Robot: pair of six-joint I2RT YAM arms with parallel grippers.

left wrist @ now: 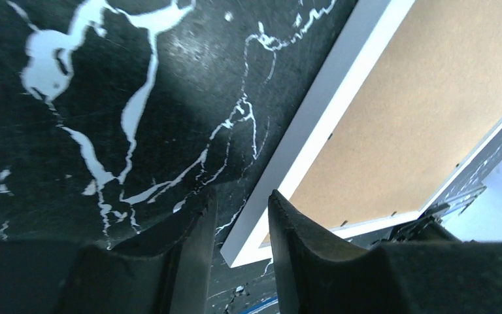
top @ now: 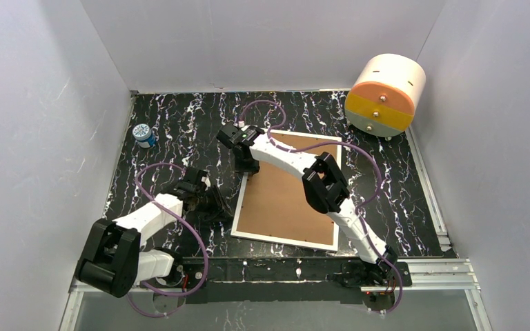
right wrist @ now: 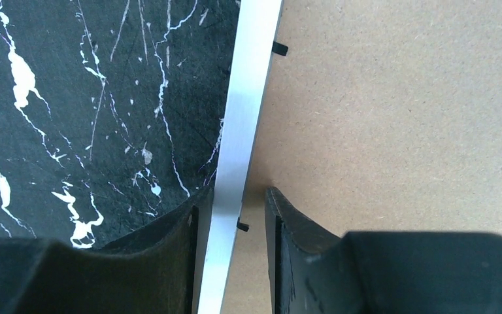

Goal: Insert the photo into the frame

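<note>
The frame (top: 286, 196) lies flat in the middle of the black marbled table, brown back up with a narrow white rim. My left gripper (left wrist: 240, 196) is open at its near-left corner. That corner of the frame (left wrist: 314, 140) shows in the gap between the two fingers. My right gripper (right wrist: 232, 196) is open astride the frame's left rim (right wrist: 245, 111). One finger is outside on the table, the other over the brown back (right wrist: 399, 118), with a gap to the rim. The photo is out of view.
A white-and-orange drum (top: 385, 95) stands at the back right corner. A small blue-and-white jar (top: 143, 134) sits at the back left. White walls close in three sides, and metal rails run along the right and near edges.
</note>
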